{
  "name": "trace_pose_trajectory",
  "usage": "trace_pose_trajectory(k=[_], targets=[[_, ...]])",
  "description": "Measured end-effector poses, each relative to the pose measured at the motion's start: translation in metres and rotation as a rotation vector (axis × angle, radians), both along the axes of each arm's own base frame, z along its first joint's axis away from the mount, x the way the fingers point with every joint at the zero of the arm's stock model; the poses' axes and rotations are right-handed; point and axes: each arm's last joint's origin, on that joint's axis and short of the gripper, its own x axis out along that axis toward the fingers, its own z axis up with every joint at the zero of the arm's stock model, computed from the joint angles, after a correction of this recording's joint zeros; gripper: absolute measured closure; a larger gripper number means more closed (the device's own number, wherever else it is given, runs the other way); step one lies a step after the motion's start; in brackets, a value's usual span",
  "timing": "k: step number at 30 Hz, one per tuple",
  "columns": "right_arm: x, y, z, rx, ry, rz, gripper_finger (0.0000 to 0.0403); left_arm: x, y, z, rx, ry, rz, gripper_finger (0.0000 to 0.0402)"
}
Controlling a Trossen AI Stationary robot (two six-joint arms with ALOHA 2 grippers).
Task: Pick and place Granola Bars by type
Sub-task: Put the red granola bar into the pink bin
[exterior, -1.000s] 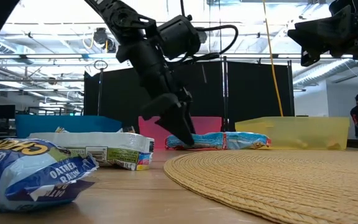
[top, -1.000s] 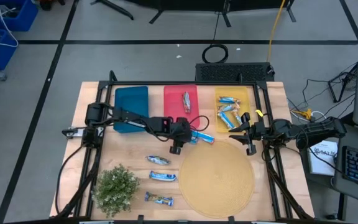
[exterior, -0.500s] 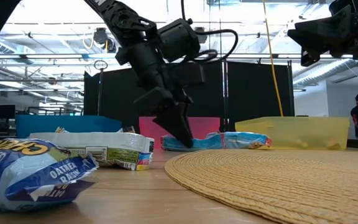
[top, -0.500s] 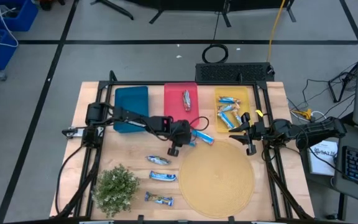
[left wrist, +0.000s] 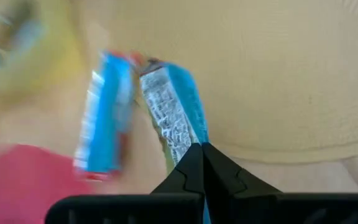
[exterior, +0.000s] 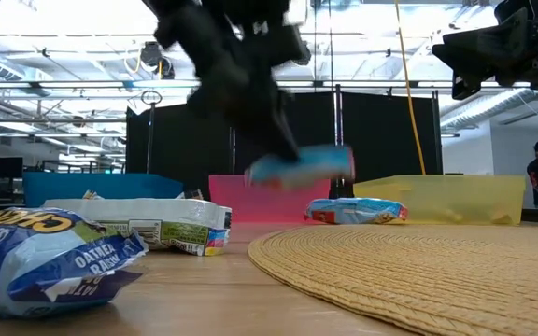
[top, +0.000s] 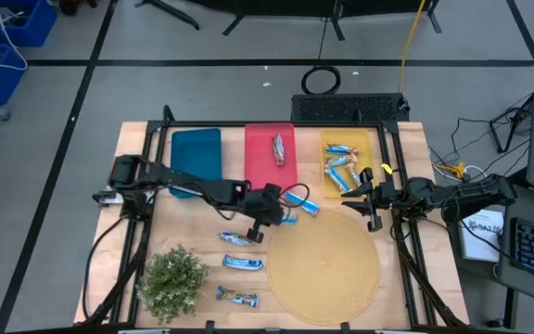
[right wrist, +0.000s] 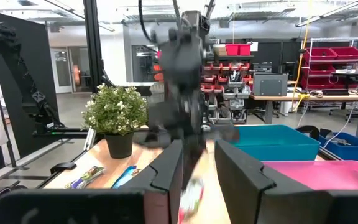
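Note:
My left gripper (top: 269,215) hangs over the table's middle, at the round mat's far edge, shut on a blue-and-white granola bar (exterior: 302,165) that is off the table. A second blue bar (top: 306,206) lies flat just beside it. Three more bars (top: 244,263) lie on the wood near the plant. One bar (top: 277,150) lies in the red bin, and several (top: 339,165) lie in the yellow bin. My right gripper (top: 364,197) waits at the table's right, open with nothing in it. My left gripper pinches the bar near its middle between its two shut fingers (left wrist: 197,163). The fingers slant down from above. The bar sticks out forward past the fingertips, about level and lifted clear of the table.
A blue bin (top: 196,160), a red bin (top: 260,162) and a yellow bin (top: 371,139) stand in a row along the far side. A round woven mat (top: 325,264) covers the near right. A green potted plant (top: 172,281) stands at the near left.
My left gripper has shut near the middle of one of the two blue bars by the mat's far edge and has risen with it. That bar now hangs clear of the table. The other bar has stayed where it lay.

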Motion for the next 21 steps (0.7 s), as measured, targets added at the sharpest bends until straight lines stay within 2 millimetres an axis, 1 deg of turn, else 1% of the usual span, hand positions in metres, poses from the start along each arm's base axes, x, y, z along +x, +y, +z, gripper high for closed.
trace_pose_trajectory(k=[2, 4, 6, 8, 11, 13, 15, 18, 21], targets=[[0.000, 0.000, 0.000, 0.000, 0.000, 0.000, 0.0316, -0.007, -0.001, 0.022, 0.052, -0.056, 0.005, 0.0400], [0.000, 0.000, 0.000, 0.000, 0.000, 0.000, 0.0316, -0.016, 0.003, 0.041, 0.133, -0.091, 0.046, 0.0400], [0.000, 0.000, 0.000, 0.000, 0.000, 0.000, 0.0317, -0.024, 0.012, 0.057, 0.207, -0.111, 0.109, 0.0400], [0.000, 0.000, 0.000, 0.000, 0.000, 0.000, 0.0316, -0.032, 0.023, 0.072, 0.235, -0.136, 0.148, 0.0400], [0.000, 0.000, 0.000, 0.000, -0.001, 0.000, 0.0317, -0.040, 0.041, 0.088, 0.266, -0.179, 0.197, 0.0400], [0.000, 0.000, 0.000, 0.000, 0.000, 0.000, 0.0316, -0.044, 0.059, 0.092, 0.280, -0.180, 0.249, 0.0401], [0.000, 0.000, 0.000, 0.000, 0.000, 0.000, 0.0316, -0.046, 0.083, 0.090, 0.265, -0.164, 0.298, 0.0401], [0.000, 0.000, 0.000, 0.000, 0.000, 0.000, 0.0316, -0.049, 0.112, 0.084, 0.172, -0.148, 0.336, 0.0401], [0.000, 0.000, 0.000, 0.000, 0.000, 0.000, 0.0316, -0.052, 0.140, 0.073, 0.079, -0.122, 0.403, 0.0399]])
